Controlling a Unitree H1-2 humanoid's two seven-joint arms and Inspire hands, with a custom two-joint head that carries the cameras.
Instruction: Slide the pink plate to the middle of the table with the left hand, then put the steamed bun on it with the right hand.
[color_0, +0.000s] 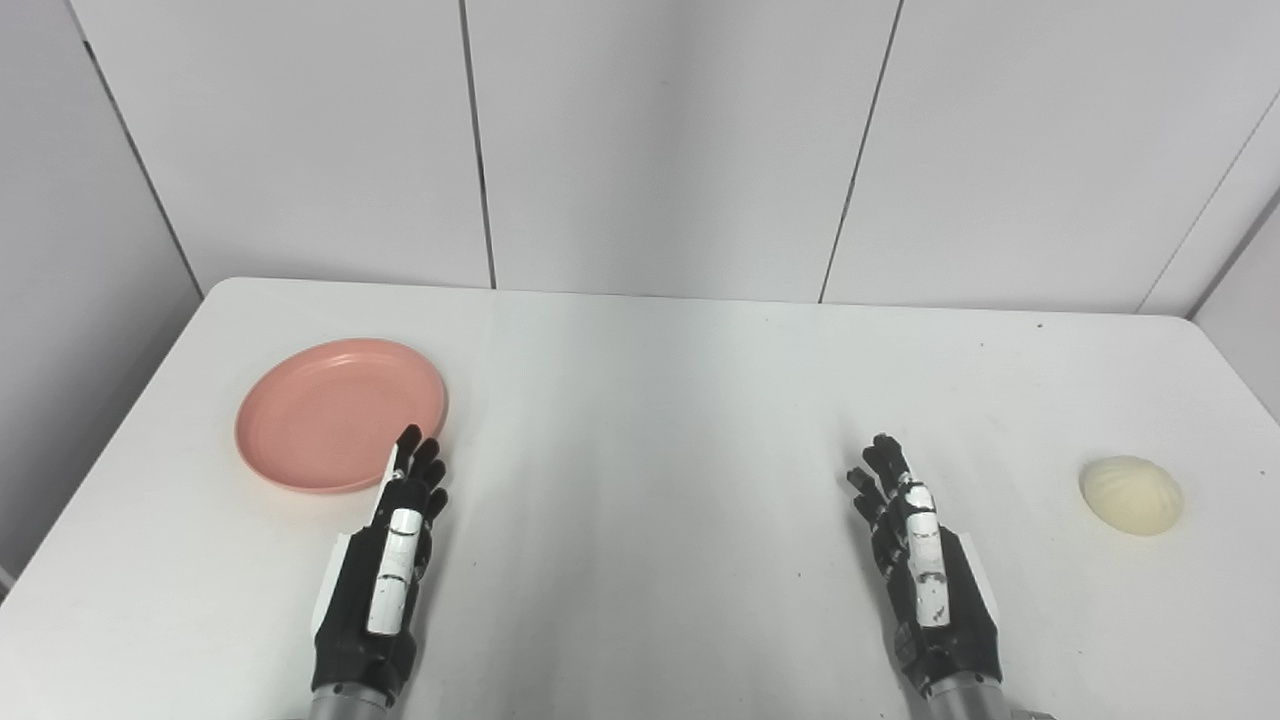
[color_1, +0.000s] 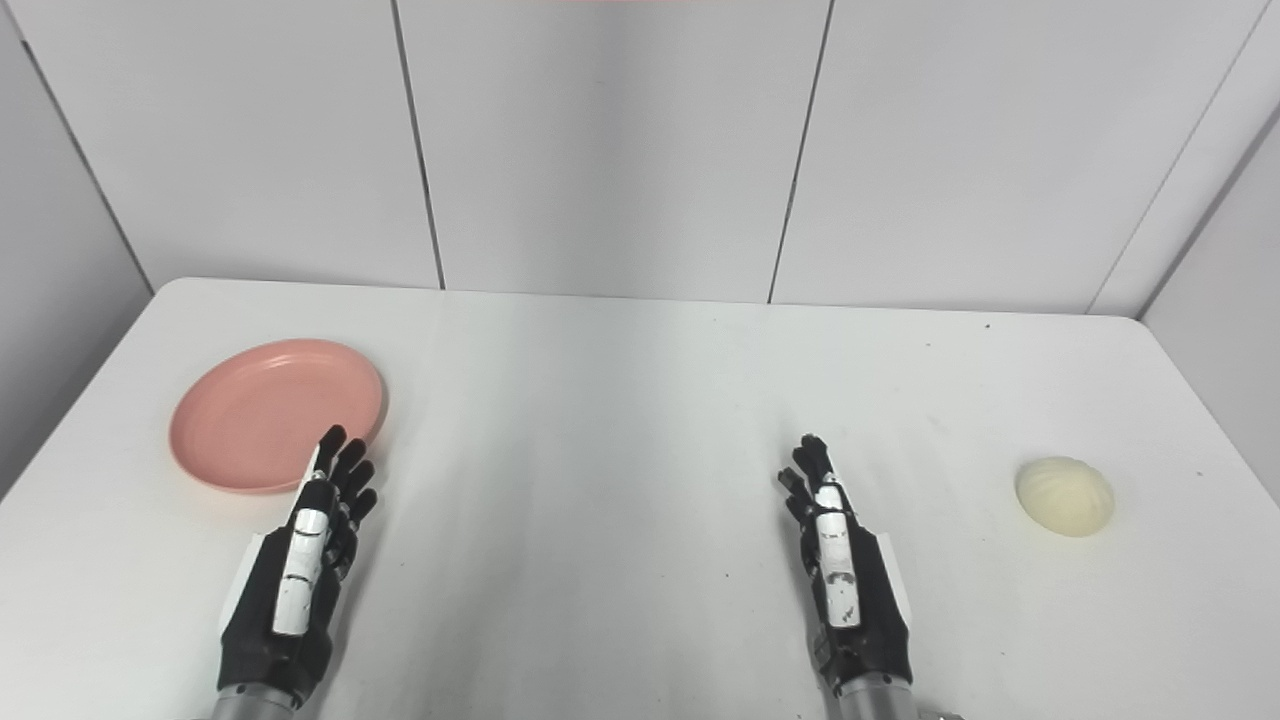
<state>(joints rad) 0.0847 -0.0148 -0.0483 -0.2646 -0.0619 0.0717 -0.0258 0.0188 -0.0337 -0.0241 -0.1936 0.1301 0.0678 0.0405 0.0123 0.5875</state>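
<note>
White table, apparently bare between pink plate and steamed bun

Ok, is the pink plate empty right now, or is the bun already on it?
Empty. The pink plate shows only bare surface, and the steamed bun lies on the table's far right side.

Both cameras sit side by side at head height, looking down and forward across the white table toward the panelled wall. The right eye view is offset slightly rightward, so objects appear shifted left. Both views share the whole tabletop, with both forearms entering at the bottom edge.
</note>
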